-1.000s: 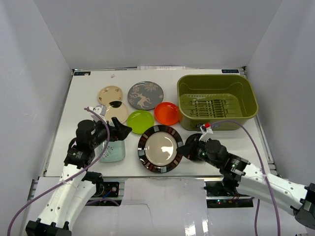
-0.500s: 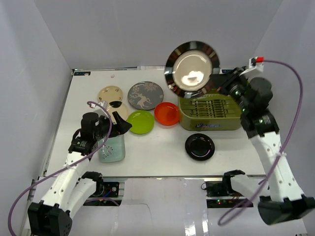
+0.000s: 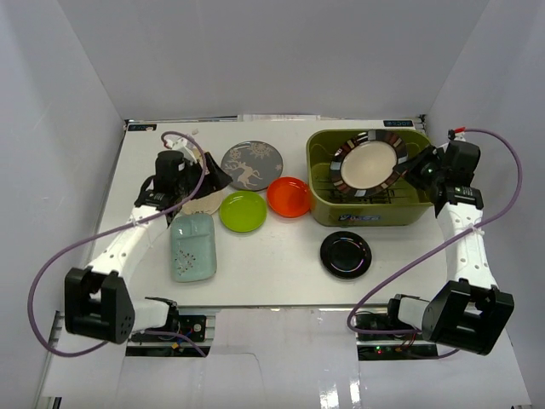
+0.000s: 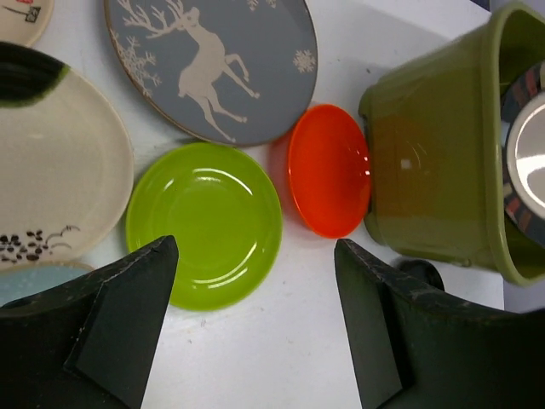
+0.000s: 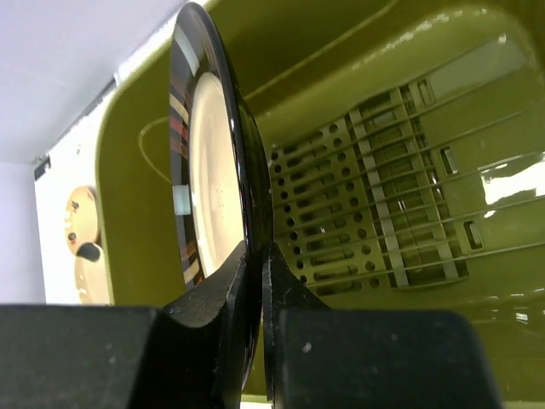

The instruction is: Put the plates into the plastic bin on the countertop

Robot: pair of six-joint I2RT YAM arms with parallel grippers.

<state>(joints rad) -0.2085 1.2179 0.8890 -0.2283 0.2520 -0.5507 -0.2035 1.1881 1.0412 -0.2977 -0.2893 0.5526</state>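
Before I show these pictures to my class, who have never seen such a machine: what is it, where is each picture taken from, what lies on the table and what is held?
These are two white robot arms bolted at the near edge of a white tabletop, each ending in a two-finger gripper. The wide picture comes from a fixed camera above; the other two from cameras on the wrists. The right gripper pinches the rim of a dark-rimmed cream round plate, tilted inside the olive-green plastic bin. The left gripper is open and empty. On the table lie a grey deer-patterned plate, a lime green dish, an orange-red dish, a glossy black dish and a mint rounded-rectangle dish, among others.
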